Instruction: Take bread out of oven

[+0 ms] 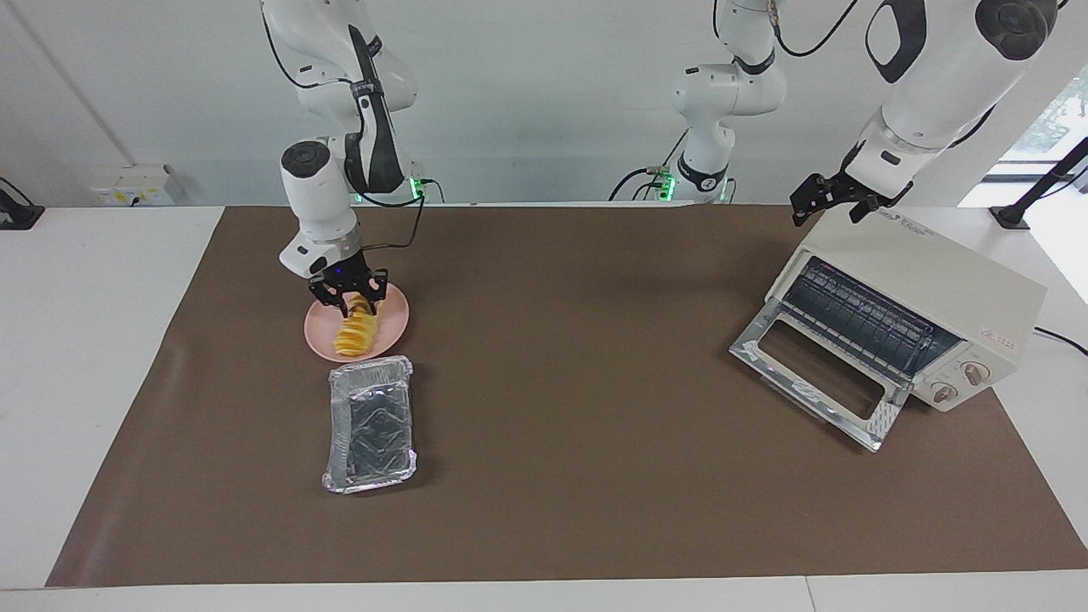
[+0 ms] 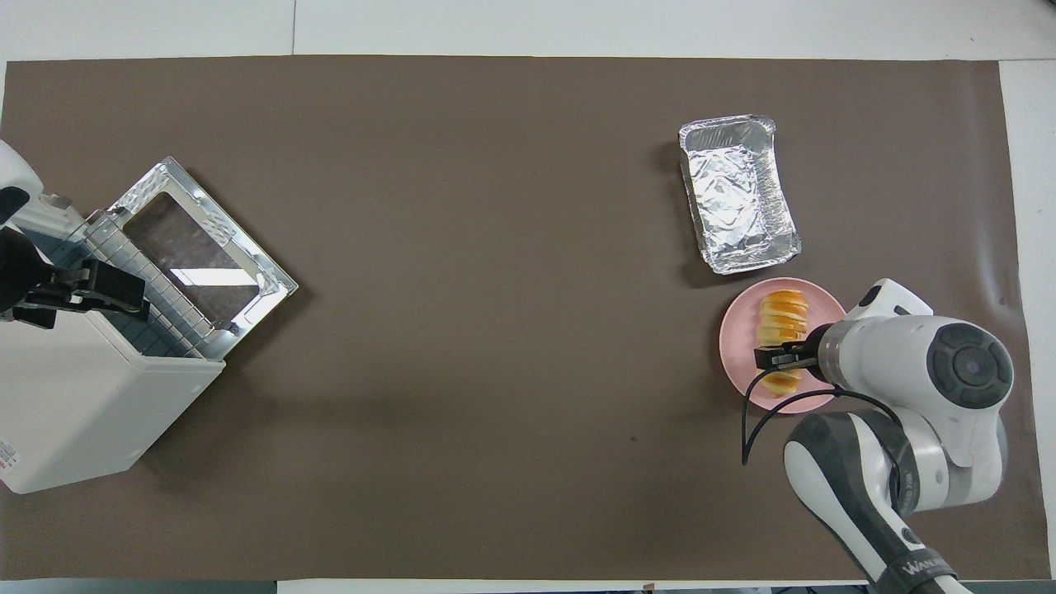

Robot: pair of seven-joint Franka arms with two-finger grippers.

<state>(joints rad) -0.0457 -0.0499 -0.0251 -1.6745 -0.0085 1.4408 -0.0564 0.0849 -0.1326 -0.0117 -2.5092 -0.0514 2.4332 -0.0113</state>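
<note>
The yellow-orange bread (image 1: pixel 355 333) lies on a round pink plate (image 1: pixel 394 326) toward the right arm's end of the table; it also shows in the overhead view (image 2: pixel 784 316) on the plate (image 2: pixel 737 346). My right gripper (image 1: pixel 348 303) is low over the plate, open, with its fingers straddling the end of the bread nearer to the robots (image 2: pixel 775 360). The cream-white oven (image 1: pixel 935 272) stands toward the left arm's end, its door (image 1: pixel 816 374) dropped open and its rack bare. My left gripper (image 1: pixel 829 211) hangs open and empty over the oven's top (image 2: pixel 99 293).
A silver foil tray (image 1: pixel 371 425) lies empty just farther from the robots than the plate, seen also from overhead (image 2: pixel 738 194). The oven (image 2: pixel 82 412) and its open door (image 2: pixel 198 239) take up the left arm's end of the brown mat.
</note>
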